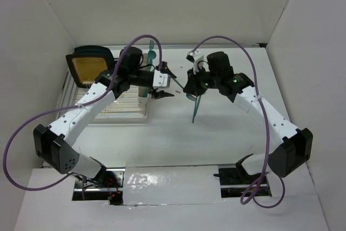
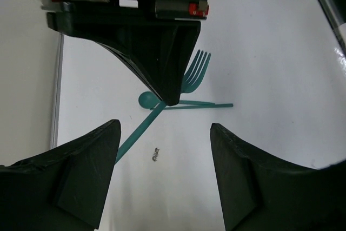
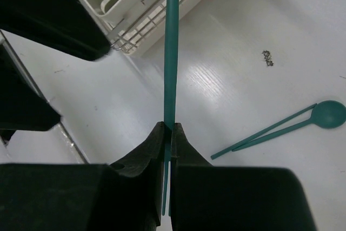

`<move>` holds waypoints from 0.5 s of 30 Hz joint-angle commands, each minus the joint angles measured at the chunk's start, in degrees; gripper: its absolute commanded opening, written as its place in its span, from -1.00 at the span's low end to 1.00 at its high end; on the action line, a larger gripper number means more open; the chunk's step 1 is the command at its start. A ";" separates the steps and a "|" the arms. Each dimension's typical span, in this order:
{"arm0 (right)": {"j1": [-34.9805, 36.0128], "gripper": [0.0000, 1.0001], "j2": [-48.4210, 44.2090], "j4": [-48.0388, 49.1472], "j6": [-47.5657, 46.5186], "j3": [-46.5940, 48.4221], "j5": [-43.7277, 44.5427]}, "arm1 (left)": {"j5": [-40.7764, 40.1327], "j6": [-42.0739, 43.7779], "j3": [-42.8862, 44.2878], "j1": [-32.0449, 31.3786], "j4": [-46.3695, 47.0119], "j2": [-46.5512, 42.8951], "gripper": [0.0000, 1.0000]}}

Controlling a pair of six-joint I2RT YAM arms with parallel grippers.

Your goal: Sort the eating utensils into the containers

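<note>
Teal utensil [image 3: 172,52] pinched betw. R gripper [image 3: 167,133] jaws (shaft runs out past tips); L gripper [image 2: 165,129] wide, fork [image 2: 195,71] ahead.

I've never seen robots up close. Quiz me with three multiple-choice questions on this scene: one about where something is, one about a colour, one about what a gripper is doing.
1. Where does the spoon lie?
A in a drawer; B on the white table; C on the floor.
2. What colour is it?
A red; B yellow; C teal green.
3. The right gripper is:
A shut on a thin utensil handle; B wide open and empty; C out of view.

Answers: 1 B, its bowl rests flat on the table. 2 C, it is the same teal as the held handle. 3 A, the fingers pinch the handle between them.
</note>
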 commanded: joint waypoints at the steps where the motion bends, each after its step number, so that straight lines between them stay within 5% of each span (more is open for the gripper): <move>1: -0.25 -1.00 -4.03 -1.24 1.99 -1.11 -2.00 | -6.63 5.41 1.81 -2.82 0.63 0.88 0.58; 15: -0.25 -1.00 -9.57 -1.32 4.96 -5.41 -4.47 | -24.82 13.58 2.87 -11.25 3.43 6.69 0.42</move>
